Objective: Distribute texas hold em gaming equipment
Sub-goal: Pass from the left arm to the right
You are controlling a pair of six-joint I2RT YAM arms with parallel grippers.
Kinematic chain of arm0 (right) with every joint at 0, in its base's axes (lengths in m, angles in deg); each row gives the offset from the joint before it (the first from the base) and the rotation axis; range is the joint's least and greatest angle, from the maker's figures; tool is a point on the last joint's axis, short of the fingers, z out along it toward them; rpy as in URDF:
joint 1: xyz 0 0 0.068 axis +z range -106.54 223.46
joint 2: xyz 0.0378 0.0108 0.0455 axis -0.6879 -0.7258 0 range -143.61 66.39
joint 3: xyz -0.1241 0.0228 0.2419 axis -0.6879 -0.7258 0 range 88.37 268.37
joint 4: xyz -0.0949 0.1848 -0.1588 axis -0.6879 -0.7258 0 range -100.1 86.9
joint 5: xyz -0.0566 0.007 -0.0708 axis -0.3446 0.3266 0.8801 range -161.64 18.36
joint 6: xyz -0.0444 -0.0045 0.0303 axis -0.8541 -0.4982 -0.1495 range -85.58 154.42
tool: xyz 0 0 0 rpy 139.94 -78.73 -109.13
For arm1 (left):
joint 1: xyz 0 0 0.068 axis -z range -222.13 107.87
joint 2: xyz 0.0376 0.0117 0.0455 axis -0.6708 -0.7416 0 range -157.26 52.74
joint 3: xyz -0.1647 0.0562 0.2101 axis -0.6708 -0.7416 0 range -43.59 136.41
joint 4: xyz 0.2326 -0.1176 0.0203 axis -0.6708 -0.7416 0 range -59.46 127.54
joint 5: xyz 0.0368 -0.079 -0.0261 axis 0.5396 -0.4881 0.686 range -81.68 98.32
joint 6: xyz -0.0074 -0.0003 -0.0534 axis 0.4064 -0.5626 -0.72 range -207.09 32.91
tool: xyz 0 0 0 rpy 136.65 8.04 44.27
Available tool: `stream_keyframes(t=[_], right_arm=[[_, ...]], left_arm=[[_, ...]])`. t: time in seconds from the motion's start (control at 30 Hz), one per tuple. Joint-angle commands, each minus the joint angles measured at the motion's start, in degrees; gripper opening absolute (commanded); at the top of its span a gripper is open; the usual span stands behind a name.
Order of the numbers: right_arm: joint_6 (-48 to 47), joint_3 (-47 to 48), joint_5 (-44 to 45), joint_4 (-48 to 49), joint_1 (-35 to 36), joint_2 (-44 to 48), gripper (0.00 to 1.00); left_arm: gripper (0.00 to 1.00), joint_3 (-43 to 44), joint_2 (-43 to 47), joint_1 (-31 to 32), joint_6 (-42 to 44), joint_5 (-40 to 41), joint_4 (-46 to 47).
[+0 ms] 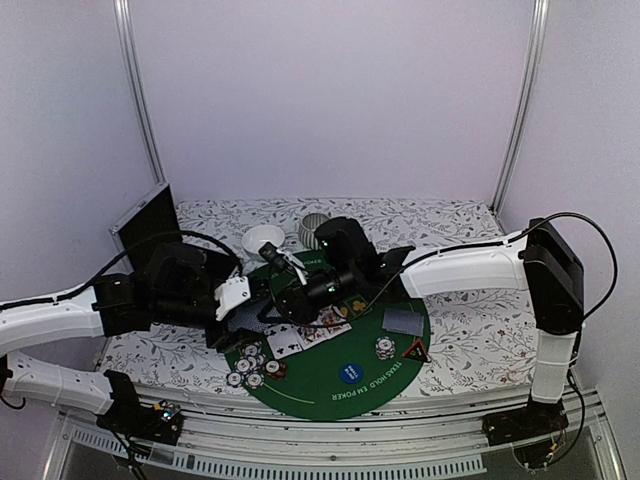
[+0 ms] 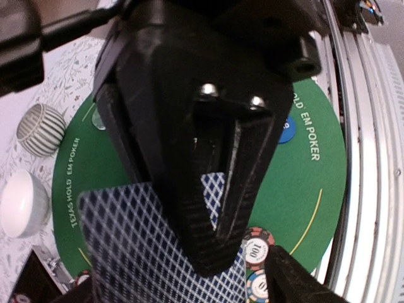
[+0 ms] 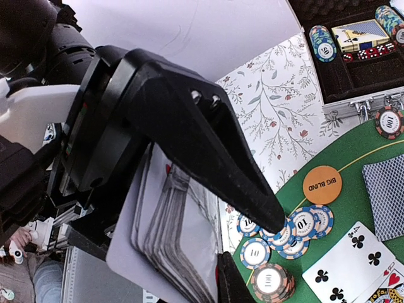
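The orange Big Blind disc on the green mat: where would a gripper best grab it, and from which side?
The orange disc lies flat on the green mat, so probably straight down from above, pinching opposite points of its rim. Blue chips crowd its lower edge in the right wrist view, so close on the sides clear of them.

Our left arm [image 1: 60, 320] and right arm [image 1: 470, 268] wear white shells with black joints [image 1: 555, 275] and black cables [image 2: 63, 24]. Our fingers [image 2: 208, 214] are black ribbed wedges (two silver screws [image 2: 208, 91] sit up top).
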Motion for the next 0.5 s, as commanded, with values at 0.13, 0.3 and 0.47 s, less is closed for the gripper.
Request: stream_keyframes(t=[0.13,0.3,0.47], right_arm=[[4.19,-0.23,-0.4,4.58,0.02,3.31,0.03],[14.23,-0.68,3.6,4.81,0.02,1.9,0.03],[21.5,-3.02,4.68,9.33,0.51,2.1,0.03]], left_arm=[[0.81,-1.89,2.19,1.5,3.16,5.32,4.12],[0.89,-2.51,2.0,2.4,4.58,13.31,7.66],[0.96,-3.5,2.16,2.59,5.39,14.45,7.93]])
